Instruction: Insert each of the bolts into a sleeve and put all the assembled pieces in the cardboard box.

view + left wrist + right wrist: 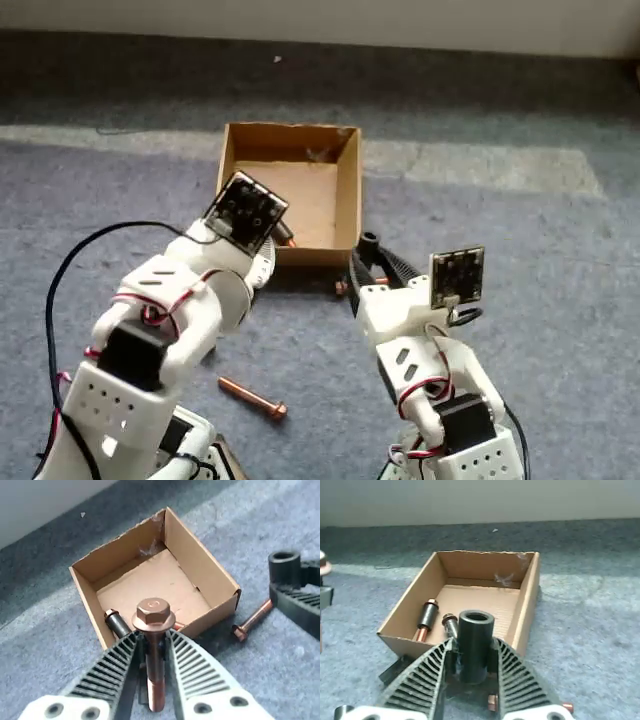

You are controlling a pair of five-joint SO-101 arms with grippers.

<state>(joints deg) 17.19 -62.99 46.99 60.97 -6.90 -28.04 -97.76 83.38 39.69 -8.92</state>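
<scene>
Where the high view looks down on the carpet (560, 300), the left arm (170, 310) stretches to the near wall of the box (349, 190), the right arm (420, 340) angles toward its near corner, and a loose bolt (252, 397) lies between the arms. In the left wrist view the left gripper (154, 636) is closed narrowly on a second bolt (156, 680), head past the fingertips, just short of the box. In the right wrist view the right gripper (474, 644) pinches a sleeve (475, 630), open end up, before the box, where two assembled pieces (426, 620) lie.
</scene>
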